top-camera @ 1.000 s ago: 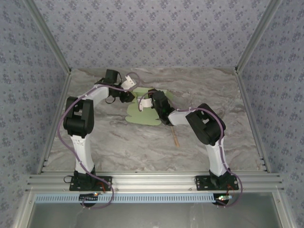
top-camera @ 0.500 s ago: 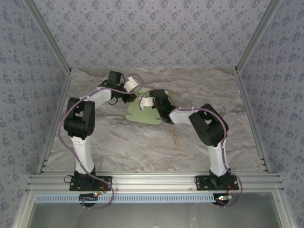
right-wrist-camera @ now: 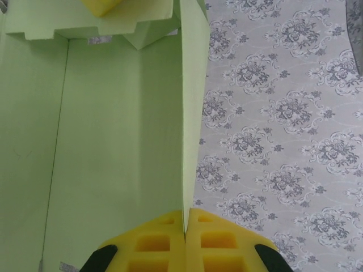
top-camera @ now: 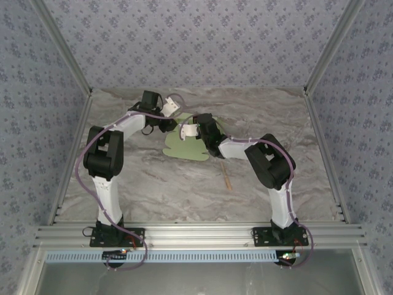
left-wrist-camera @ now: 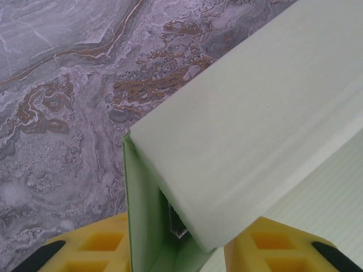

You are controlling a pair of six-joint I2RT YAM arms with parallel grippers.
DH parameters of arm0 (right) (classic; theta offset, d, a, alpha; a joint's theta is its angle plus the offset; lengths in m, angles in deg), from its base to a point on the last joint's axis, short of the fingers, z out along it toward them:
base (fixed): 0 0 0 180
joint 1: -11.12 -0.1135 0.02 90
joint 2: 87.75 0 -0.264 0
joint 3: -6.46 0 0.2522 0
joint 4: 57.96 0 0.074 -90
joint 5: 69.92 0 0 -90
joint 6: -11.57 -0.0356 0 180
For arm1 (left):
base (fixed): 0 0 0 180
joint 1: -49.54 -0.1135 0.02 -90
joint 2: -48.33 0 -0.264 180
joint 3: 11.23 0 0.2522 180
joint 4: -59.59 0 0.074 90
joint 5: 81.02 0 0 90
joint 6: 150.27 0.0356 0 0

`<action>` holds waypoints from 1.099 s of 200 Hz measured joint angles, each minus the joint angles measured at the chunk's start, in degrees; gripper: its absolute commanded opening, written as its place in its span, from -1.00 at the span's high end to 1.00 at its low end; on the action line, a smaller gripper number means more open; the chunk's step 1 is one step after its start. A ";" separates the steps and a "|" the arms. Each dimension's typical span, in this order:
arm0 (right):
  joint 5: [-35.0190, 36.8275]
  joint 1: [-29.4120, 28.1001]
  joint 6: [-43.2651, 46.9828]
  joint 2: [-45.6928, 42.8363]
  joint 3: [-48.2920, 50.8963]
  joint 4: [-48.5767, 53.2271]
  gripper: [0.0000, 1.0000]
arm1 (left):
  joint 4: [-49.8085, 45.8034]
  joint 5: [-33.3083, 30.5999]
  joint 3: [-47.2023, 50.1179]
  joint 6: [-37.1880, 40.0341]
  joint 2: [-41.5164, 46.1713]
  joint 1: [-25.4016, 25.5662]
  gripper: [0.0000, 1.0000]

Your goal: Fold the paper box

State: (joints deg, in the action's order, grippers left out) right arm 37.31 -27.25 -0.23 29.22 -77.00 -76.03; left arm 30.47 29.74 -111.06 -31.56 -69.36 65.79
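The paper box (top-camera: 184, 147) is pale green card, part flat on the marble table and part raised at its far end between the two arms. In the left wrist view a folded double wall of the paper box (left-wrist-camera: 238, 130) runs down between my yellow fingers (left-wrist-camera: 85, 249), and my left gripper (left-wrist-camera: 176, 255) is closing on it. My right gripper (right-wrist-camera: 186, 226) is shut on the thin edge of an upright wall of the box (right-wrist-camera: 190, 102), with the box floor (right-wrist-camera: 113, 141) to its left. From above, the left gripper (top-camera: 174, 117) and right gripper (top-camera: 190, 130) meet at the box's far edge.
A thin tan wooden stick (top-camera: 227, 179) lies on the table in front of the right arm. Patterned walls close in the table at the back and both sides. A yellow finger of the left gripper (right-wrist-camera: 105, 5) shows at the top of the right wrist view.
The left gripper has barely moved, still at the box's far edge. The right gripper has shifted slightly back and left, holding its wall. The box's far part stands higher.
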 measured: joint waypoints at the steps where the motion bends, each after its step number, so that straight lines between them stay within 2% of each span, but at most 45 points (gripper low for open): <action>1: -0.02 0.00 0.00 0.00 0.00 0.02 1.00 | 0.00 0.00 -0.02 -0.07 -0.02 -0.02 0.36; 107: -3.10 0.76 -4.76 -1.38 -2.99 8.41 1.00 | 0.04 5.29 -0.15 -7.43 -0.17 -1.95 0.49; 173: -3.61 0.76 -8.87 -1.38 -5.51 13.16 1.00 | 0.85 1.11 -0.15 -14.91 -0.17 -0.94 0.51; 220: -4.26 0.74 -11.87 -1.64 -6.49 15.32 1.00 | 8.02 -6.01 4.70 -18.62 1.88 1.16 0.47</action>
State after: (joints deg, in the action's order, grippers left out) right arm 33.05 -26.50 -12.10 27.58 -83.49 -60.71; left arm 38.49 23.73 -106.36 -50.18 -67.48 66.95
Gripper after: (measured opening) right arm 0.059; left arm 0.260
